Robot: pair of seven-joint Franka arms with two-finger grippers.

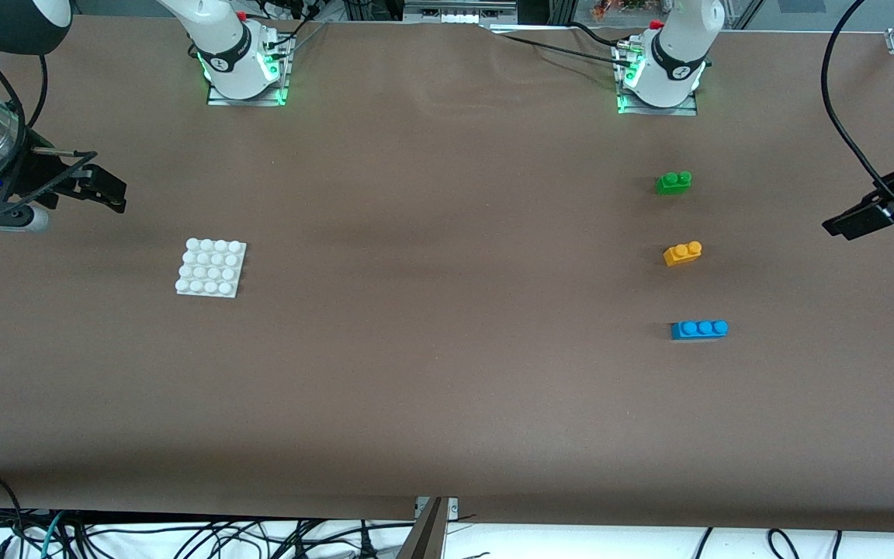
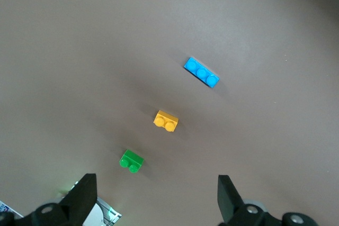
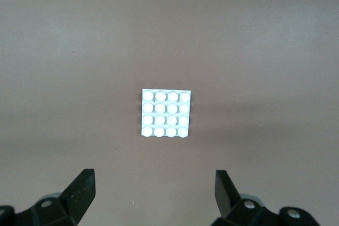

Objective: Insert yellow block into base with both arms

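Observation:
The yellow block [image 1: 682, 253] lies on the table toward the left arm's end, between a green brick and a blue brick; it also shows in the left wrist view [image 2: 166, 121]. The white studded base [image 1: 212, 267] lies toward the right arm's end and shows in the right wrist view [image 3: 166, 113]. My left gripper [image 1: 854, 221] [image 2: 156, 199] is open and empty, up over the table's left-arm end, apart from the bricks. My right gripper [image 1: 102, 186] [image 3: 153, 194] is open and empty, up over the table's right-arm end, apart from the base.
The green two-stud brick [image 1: 673, 182] [image 2: 131, 161] lies farther from the front camera than the yellow block. The blue three-stud brick [image 1: 699, 329] [image 2: 201, 72] lies nearer. Both arm bases [image 1: 241, 58] [image 1: 668, 66] stand at the table's back edge. Brown table [image 1: 447, 233] spans between base and bricks.

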